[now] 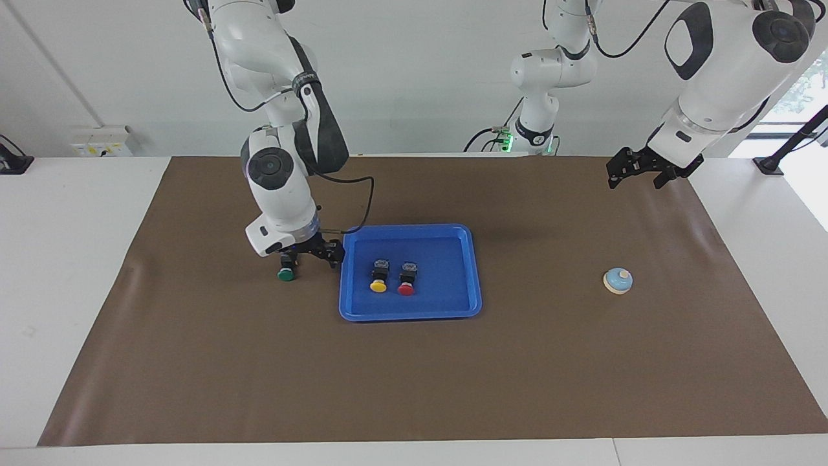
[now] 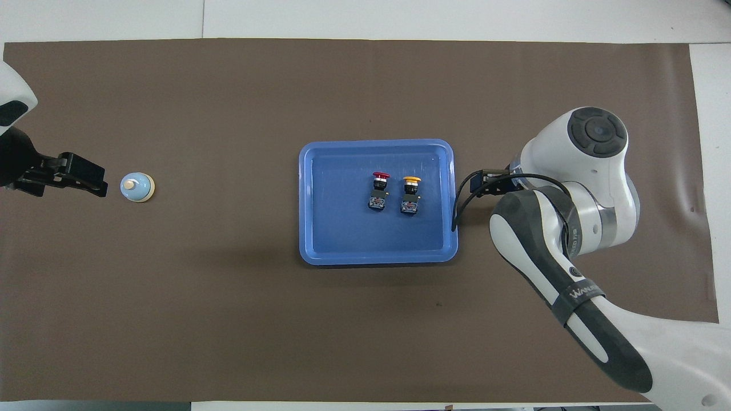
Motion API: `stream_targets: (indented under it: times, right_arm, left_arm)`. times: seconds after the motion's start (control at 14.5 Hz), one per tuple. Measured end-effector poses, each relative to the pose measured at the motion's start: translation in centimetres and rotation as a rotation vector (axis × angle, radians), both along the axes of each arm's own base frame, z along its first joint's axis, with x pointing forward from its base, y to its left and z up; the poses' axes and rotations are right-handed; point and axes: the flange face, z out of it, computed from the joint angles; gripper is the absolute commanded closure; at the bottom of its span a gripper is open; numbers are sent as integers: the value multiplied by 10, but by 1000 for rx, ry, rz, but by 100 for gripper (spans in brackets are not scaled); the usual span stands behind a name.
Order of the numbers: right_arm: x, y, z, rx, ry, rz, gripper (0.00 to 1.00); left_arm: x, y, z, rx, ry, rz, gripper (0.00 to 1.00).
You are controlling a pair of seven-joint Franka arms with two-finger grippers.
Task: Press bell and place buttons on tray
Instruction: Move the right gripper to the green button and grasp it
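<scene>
My right claw [image 1: 309, 254] hangs released over the green button [image 1: 286, 270], just outside the tray's [image 1: 414, 314] edge (left claw [image 1: 640, 172] waits, released), and closing off-centre could tip it over.

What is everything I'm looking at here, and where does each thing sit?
tray: one, bright blue, on the mat in the middle of the table.
yellow button: one, black body with yellow cap, in the tray.
red button: one, black body with red cap, in the tray beside the yellow one.
green button: one, black body with green cap, on the mat beside the tray, toward the right arm's end.
bell: one, light blue with cream knob, on the mat toward the left arm's end.
mat: one, brown, covering the table.
right gripper: one, black, open, low over the green button.
left gripper: one, black, open, waiting raised at its own end of the table.
</scene>
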Motion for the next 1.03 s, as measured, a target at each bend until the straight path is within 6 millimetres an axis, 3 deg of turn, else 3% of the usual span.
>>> stream_targets:
  times: [0.28, 0.83, 0.96, 1.03]
  right_arm:
    - [-19, -35, -21, 9, -4, 127, 0]
    - [-43, -43, -43, 10, -21, 131, 0]
    - [-44, -47, -44, 9, -21, 101, 15]
    - [-44, -47, -44, 8, -21, 88, 32]
  left_arm:
    - [0, 0, 0, 0, 0, 0, 0]
    - [0, 0, 0, 0, 0, 0, 0]
    - [0, 0, 0, 0, 0, 0, 0]
    - [0, 0, 0, 0, 0, 0, 0]
